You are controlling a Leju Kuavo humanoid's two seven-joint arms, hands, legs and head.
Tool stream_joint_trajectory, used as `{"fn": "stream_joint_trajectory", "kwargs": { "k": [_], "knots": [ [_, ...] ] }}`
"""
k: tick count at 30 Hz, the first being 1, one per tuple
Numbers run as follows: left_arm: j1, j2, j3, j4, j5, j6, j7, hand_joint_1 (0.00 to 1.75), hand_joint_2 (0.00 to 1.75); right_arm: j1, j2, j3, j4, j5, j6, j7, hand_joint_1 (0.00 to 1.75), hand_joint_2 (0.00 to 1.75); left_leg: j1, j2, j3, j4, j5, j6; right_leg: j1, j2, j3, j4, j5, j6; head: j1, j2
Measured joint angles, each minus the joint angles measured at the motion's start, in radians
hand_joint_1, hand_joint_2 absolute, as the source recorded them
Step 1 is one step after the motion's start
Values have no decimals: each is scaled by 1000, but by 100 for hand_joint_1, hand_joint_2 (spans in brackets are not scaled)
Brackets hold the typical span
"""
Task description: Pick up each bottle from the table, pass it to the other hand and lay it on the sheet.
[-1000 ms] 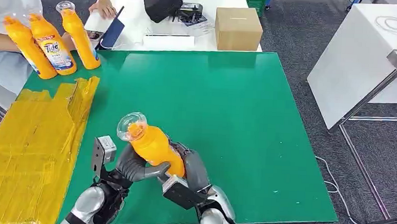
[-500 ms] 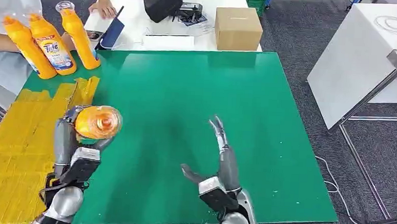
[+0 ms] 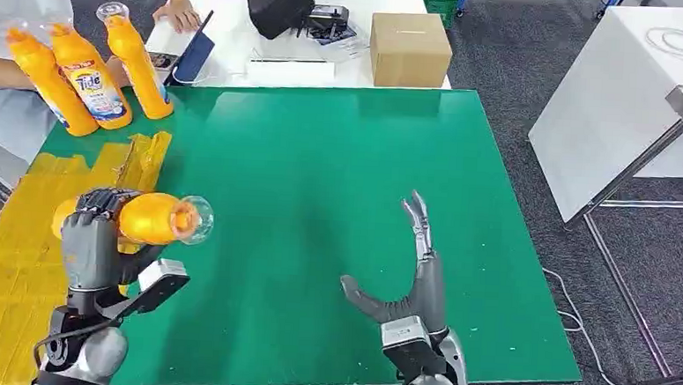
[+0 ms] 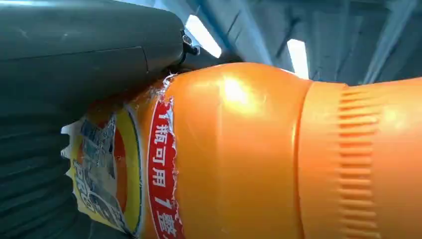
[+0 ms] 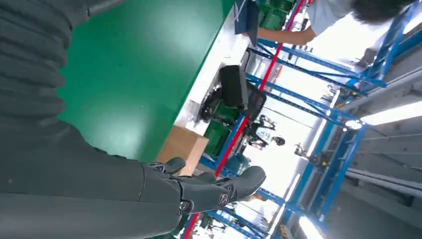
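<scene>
My left hand (image 3: 93, 237) grips an orange bottle (image 3: 147, 218) with a clear cap, lying on its side above the yellow sheet (image 3: 26, 255) at the green table's left edge, cap pointing right. Up close in the left wrist view, the bottle (image 4: 259, 154) shows a torn red and yellow label. Over the green mat, my right hand (image 3: 408, 280) is open with straight fingers and holds nothing; its fingers (image 5: 209, 191) show dark in the right wrist view. Three more orange bottles (image 3: 88, 73) stand at the far left corner, next to a person.
A person (image 3: 12, 16) sits at the far left, an arm by the standing bottles. Behind the green table (image 3: 365, 185) a white table carries a cardboard box (image 3: 409, 48), a black bag (image 3: 279, 2) and papers. A white table (image 3: 617, 92) stands to the right.
The bottle passed from both hands into my left hand alone, then moved left over the sheet and tipped onto its side. My right hand let go and drew off to the right.
</scene>
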Motion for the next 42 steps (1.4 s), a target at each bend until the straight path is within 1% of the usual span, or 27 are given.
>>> {"fn": "stream_joint_trajectory", "kwargs": {
  "k": [1,3,4,5,6,9,13,16,21,22,23,28,32,42],
  "knots": [
    [-3,17,0,16,-129,-5,54,175,175,0,-1,-2,-6,0,-3,-5,0,175,0,0,0,0,0,0,0,0,0,0,0,0,0,0],
    [-14,85,-17,69,-371,-47,196,175,175,0,-5,-8,-27,0,-8,-11,0,175,1,2,0,0,0,0,0,0,-1,0,0,0,0,0],
    [-23,130,-41,97,-424,-80,274,175,175,0,-6,-10,-37,0,-9,-12,0,175,1,2,0,0,0,0,1,2,-2,0,0,-1,0,0],
    [-33,175,-65,125,-422,-108,329,175,175,0,-9,-13,-46,1,-9,-12,0,175,2,3,0,0,0,0,1,3,-2,0,1,-2,0,0],
    [-50,206,-88,164,-414,-138,344,175,175,0,-11,-17,-55,2,-9,-12,0,175,2,3,0,0,0,0,1,3,-2,1,2,-3,-1,0],
    [-82,286,-117,266,-408,-203,320,175,175,-1,-16,-26,-79,9,-18,-16,0,175,2,3,0,0,0,-1,2,2,-2,1,1,-4,0,0],
    [-117,358,-140,381,-407,-230,281,175,175,0,-21,-36,-87,8,-27,-22,0,175,2,4,0,0,0,-1,2,3,-2,1,2,-4,0,0],
    [-134,380,-146,440,-403,-250,254,175,175,-1,-21,-37,-87,5,-27,-26,0,175,2,3,0,0,0,-1,1,3,-2,1,1,-4,0,0],
    [-164,386,-149,495,-390,-288,234,175,175,-2,-22,-38,-87,9,-24,-26,0,175,1,2,0,0,0,-1,1,2,-1,1,2,-4,0,0],
    [-169,385,-149,504,-380,-293,229,30,175,-3,-22,-38,-87,21,-26,-24,0,175,1,2,1,0,0,-1,1,2,-1,1,2,-4,0,0],
    [-175,383,-147,514,-361,-300,219,0,175,-4,-21,-38,-86,28,-27,-22,0,175,1,2,1,0,0,-1,1,2,0,1,2,-4,0,0],
    [-179,366,-133,542,-255,-319,161,0,175,-12,-21,-38,-81,36,-27,-13,0,175,2,2,2,0,0,-1,1,2,1,1,2,-4,0,0],
    [-173,344,-119,541,-107,-350,84,0,175,-19,-21,-38,-73,35,-24,-8,0,175,1,1,2,-1,0,-1,1,2,1,1,1,-4,0,0],
    [-160,312,-106,513,-15,-397,56,0,175,-27,-21,-38,-56,35,-13,-2,0,175,1,1,3,-1,1,-1,1,1,3,1,2,-4,0,0]
  ]
}}
